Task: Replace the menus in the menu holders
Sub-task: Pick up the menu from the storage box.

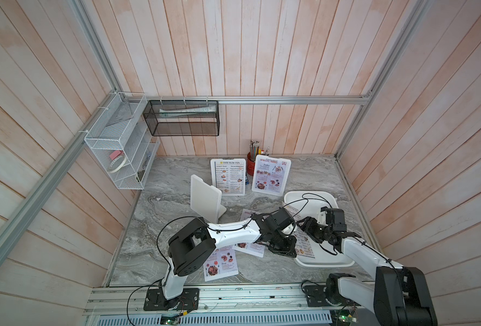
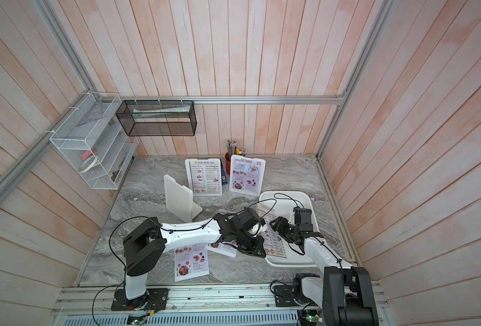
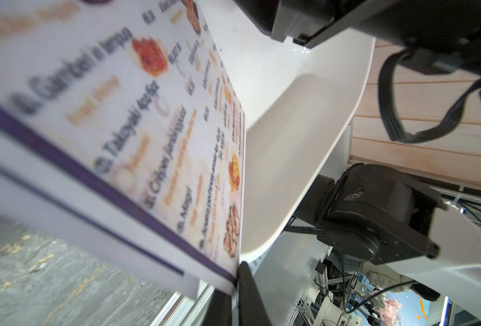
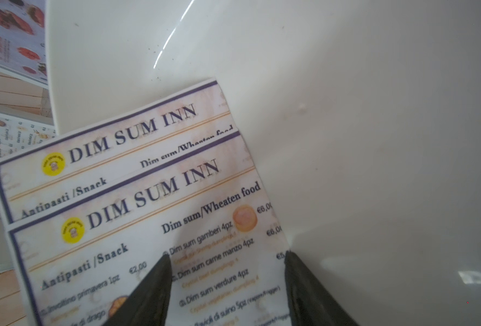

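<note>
The left gripper (image 3: 238,282) is clamped on a corner of the top DIM SUM INN menu (image 4: 106,254), which lies on another such sheet in the white tray (image 1: 332,261). The right gripper (image 4: 225,254) hangs over the same sheet, jaws spread apart.

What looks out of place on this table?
A loose menu sheet lies crooked on the marble table near the front edge; a second sheet sits askew, partly under the left arm. One menu holder stands turned sideways, showing only blank white.
</note>
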You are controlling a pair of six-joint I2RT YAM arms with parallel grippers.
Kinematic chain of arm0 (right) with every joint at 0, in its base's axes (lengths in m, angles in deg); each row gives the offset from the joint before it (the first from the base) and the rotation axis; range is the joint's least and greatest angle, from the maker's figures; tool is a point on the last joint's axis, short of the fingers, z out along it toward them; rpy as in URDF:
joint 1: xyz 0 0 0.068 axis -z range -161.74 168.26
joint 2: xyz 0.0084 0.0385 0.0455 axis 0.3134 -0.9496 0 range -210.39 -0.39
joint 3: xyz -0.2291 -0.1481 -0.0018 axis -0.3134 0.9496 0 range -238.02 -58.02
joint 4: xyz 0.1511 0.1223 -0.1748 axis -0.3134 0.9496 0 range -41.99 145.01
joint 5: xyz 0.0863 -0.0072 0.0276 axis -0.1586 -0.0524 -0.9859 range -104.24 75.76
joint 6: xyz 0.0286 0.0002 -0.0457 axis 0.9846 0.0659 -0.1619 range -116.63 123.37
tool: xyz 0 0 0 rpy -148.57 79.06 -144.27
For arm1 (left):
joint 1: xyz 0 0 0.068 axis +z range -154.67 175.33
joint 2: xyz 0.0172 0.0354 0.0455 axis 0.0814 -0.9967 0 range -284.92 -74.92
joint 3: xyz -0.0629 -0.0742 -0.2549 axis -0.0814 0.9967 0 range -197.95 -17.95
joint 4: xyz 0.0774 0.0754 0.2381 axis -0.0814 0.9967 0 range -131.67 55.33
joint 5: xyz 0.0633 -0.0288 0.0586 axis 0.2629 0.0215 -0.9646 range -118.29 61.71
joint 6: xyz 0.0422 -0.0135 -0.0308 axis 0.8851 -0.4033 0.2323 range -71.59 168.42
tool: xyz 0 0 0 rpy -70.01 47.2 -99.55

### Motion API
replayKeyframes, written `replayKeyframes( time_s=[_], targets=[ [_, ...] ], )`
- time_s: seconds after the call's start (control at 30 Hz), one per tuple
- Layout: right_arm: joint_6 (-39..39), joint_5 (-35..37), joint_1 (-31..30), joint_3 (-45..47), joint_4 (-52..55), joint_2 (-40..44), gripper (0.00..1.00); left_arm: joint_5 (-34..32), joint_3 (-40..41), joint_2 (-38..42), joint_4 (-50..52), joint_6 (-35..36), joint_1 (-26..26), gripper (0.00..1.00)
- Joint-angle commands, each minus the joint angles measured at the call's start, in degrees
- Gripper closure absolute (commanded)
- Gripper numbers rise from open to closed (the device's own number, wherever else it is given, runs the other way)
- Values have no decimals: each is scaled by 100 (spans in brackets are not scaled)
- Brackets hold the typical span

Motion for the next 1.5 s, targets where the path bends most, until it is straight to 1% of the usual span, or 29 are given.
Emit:
replayKeyframes(
  time_s=[0.0,0.07,0.27,0.43,0.63,0.67,0.73,0.83,0.9,0.93,1.07,1.23,1.4,1.47],
  targets=[
    [-134,44,60,-194,276,61,34,-176,-158,127,58,102,31,93],
    [-225,103,104,-353,461,135,32,-232,-170,237,74,140,35,96],
    [-500,318,257,-860,981,445,32,-366,-203,508,49,307,36,99],
    [-652,414,419,-1155,1226,764,31,-434,-156,743,16,414,95,99],
    [-828,355,457,-1462,1470,790,31,-326,-146,978,-87,484,193,99],
    [-837,275,452,-1483,1456,805,31,-318,-155,1038,-94,512,217,99],
    [-857,-103,459,-1510,1314,847,31,-390,-203,1202,-11,654,312,100],
    [-831,-749,458,-1509,1031,924,31,-502,-105,1555,93,942,618,100],
    [-688,-1205,451,-1491,732,1006,30,-409,-7,1819,86,1151,840,100],
    [-581,-1379,457,-1500,589,1046,29,-373,1,1936,112,1274,1069,100],
    [-82,-1758,457,-1645,180,1120,28,-230,-95,2277,224,1641,1488,100],
    [1264,-2574,441,-1584,-1013,901,28,76,-165,2479,256,1949,1952,100],
    [1830,-2609,389,-1698,-1147,806,29,292,-167,2659,249,2190,2180,100],
    [2062,-2499,341,-1672,-1150,802,28,426,-134,2691,176,2228,2273,100]
  ],
)
